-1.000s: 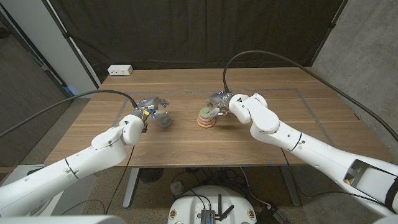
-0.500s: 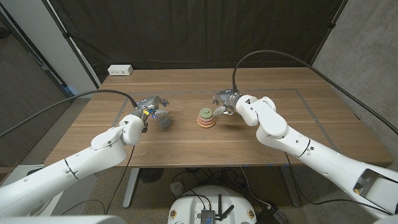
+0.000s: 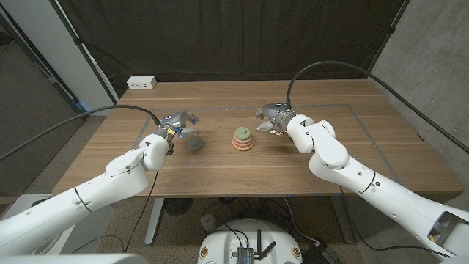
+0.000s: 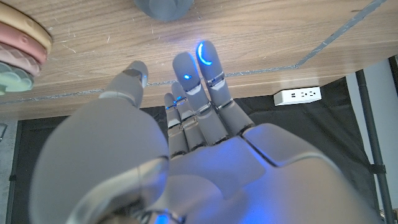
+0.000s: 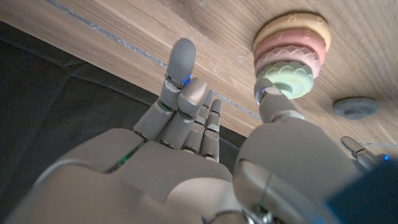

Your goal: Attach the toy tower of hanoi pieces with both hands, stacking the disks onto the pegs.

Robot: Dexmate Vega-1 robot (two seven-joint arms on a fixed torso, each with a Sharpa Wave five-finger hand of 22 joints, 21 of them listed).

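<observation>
Roughly mid-table, the disk stack (image 3: 242,139) stands upright on the wooden table (image 3: 220,172), long axis vertical: widest yellowish-tan disk at the bottom, pink in the middle, smaller green one on top. Left of it, apart, sits a grey disk (image 3: 195,144), lying flat. The left hand (image 3: 177,125) is just beside the grey disk on its left-far side, not touching it as far as the head view shows; fingers spread, nothing held. The right hand (image 3: 275,117) is right of the stack and clear of it, fingers loosely apart, empty. The right wrist view shows the scalloped disk edges and a raised hub on the grey disk, which the head view doesn't resolve. At the far left edge lies a white power strip (image 3: 142,83).
</observation>
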